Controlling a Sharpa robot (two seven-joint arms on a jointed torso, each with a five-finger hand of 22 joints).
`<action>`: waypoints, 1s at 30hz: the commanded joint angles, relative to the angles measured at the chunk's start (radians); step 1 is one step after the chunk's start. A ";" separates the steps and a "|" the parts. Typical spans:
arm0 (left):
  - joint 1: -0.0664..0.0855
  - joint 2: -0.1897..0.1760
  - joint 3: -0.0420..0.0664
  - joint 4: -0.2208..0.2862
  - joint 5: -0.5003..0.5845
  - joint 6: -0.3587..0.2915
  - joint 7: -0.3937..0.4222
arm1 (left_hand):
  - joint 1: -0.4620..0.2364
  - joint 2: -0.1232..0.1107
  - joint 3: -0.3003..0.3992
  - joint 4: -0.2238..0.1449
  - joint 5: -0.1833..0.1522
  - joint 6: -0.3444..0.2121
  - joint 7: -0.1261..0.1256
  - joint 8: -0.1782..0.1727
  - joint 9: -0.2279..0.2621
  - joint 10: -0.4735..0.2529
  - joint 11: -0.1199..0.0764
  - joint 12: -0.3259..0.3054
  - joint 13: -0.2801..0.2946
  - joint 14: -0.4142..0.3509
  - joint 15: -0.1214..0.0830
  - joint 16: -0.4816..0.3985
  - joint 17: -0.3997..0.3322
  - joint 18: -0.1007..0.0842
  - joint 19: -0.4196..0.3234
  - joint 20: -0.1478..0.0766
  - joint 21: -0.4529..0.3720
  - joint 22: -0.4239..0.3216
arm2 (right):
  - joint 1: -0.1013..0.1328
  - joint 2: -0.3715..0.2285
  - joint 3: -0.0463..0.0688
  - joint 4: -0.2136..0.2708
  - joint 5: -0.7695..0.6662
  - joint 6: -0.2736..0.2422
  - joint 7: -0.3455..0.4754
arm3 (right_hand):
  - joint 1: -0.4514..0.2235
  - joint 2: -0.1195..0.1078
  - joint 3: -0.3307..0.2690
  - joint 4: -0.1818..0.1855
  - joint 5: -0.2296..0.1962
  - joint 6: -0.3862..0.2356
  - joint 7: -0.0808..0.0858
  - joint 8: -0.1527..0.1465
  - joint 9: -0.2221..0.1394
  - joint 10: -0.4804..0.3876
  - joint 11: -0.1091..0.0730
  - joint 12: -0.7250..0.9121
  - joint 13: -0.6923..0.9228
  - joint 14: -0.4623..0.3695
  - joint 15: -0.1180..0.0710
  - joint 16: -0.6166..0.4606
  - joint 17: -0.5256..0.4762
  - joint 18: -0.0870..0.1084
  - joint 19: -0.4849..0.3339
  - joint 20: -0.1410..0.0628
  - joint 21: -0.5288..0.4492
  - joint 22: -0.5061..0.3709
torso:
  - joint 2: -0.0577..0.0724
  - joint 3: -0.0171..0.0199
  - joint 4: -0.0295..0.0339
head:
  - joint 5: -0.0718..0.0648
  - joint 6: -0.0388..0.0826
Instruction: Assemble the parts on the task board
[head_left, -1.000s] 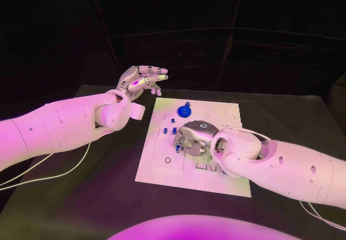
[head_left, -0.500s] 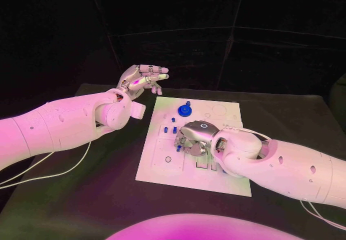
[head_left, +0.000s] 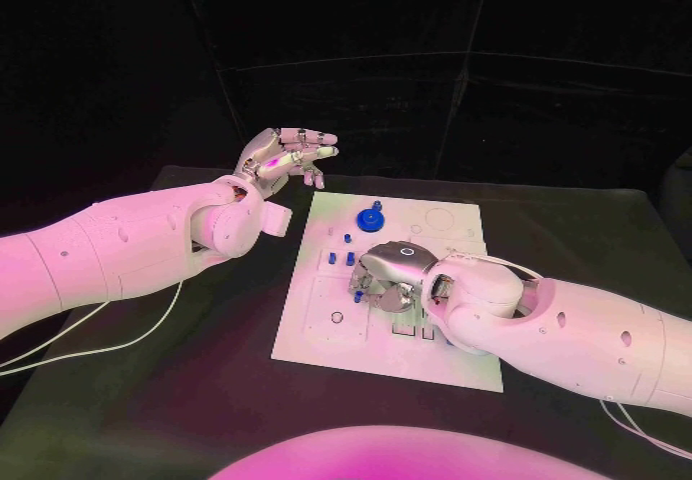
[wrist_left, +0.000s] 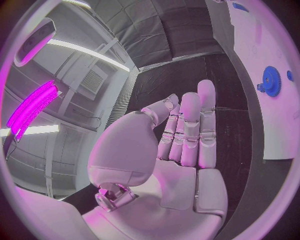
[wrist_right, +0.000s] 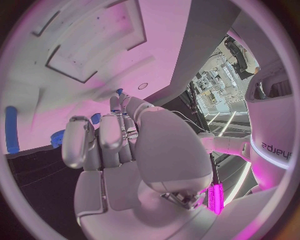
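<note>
1. On the black table (head_left: 173, 400), seen from the head camera, the white board (head_left: 332, 345) lies flat in the middle so both arms can reach it. The right hand (head_left: 387, 280) is low over the middle of the board with its fingers curled down. A small blue piece (head_left: 355, 296) peeks out at its fingertips. I think the hand is working on that piece, but I cannot tell if it really holds it. The left hand (head_left: 289, 155) is up in the air past the far left corner of the board. Its fingers are loosely apart and it holds nothing. It seems to wait out of the way. A blue gear (head_left: 371, 219) sits near the far edge of the board, and little blue pegs (head_left: 339, 258) stand between the gear and the right hand.

2. At the left wrist, the left hand (wrist_left: 181, 150) shows its fingers straight and side by side, with nothing in them. The board (wrist_left: 253, 75) and the gear (wrist_left: 271, 81) are well apart from it.

3. At the right wrist, the right hand (wrist_right: 119, 150) has its fingers bent toward the board (wrist_right: 75, 75), close to it. Blue bits (wrist_right: 95, 118) show just past the fingertips, and a blue bar (wrist_right: 10, 129) lies off to one side. The fingers hide any grip, so I cannot tell.
</note>
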 joint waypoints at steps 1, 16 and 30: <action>0.002 0.001 0.000 0.000 0.003 0.013 0.003 | 0.000 0.006 -0.001 -0.006 0.006 0.002 0.005 -0.002 -0.001 -0.006 0.000 0.005 -0.001 -0.008 0.001 -0.004 -0.001 0.006 -0.008 0.002 -0.005 -0.002 | 0.001 0.005 0.000 -0.004 -0.011 0.022 0.001 | -0.008 0.002 0.005 0.001 0.004 0.002 0.003 0.004 0.001 0.003 0.005 -0.004 -0.001 0.026 -0.002 0.002 -0.002 -0.001 0.005 0.000 0.003 0.001 | 0.000 0.0000 -0.0003 | 0.000 -0.001; 0.002 -0.003 0.000 0.003 0.003 0.014 0.001 | -0.001 0.006 -0.002 -0.006 0.006 0.001 0.006 -0.003 -0.001 -0.007 0.000 0.005 -0.001 -0.009 0.002 -0.005 -0.002 0.006 -0.009 0.002 -0.006 -0.003 | 0.001 0.010 -0.017 -0.010 -0.018 0.003 -0.012 | -0.058 -0.034 0.002 0.009 0.017 -0.061 0.029 -0.035 -0.006 -0.095 0.033 -0.021 -0.024 0.018 0.021 -0.014 -0.026 0.007 -0.022 0.017 -0.019 -0.036 | 0.000 -0.0004 -0.0004 | 0.002 -0.005; 0.002 -0.005 0.000 0.000 0.003 0.016 -0.001 | -0.001 0.006 -0.002 -0.007 0.006 0.000 0.006 -0.003 -0.001 -0.008 0.001 0.005 -0.001 -0.010 0.002 -0.005 -0.003 0.006 -0.009 0.003 -0.007 -0.003 | 0.001 -0.056 -0.018 0.050 0.004 -0.151 0.024 | -0.075 -0.061 -0.025 -0.002 0.027 -0.122 0.036 -0.069 -0.004 -0.219 0.052 -0.003 -0.047 -0.011 0.036 -0.074 -0.098 0.032 -0.099 0.035 -0.097 -0.154 | -0.001 0.0012 -0.0021 | -0.001 0.001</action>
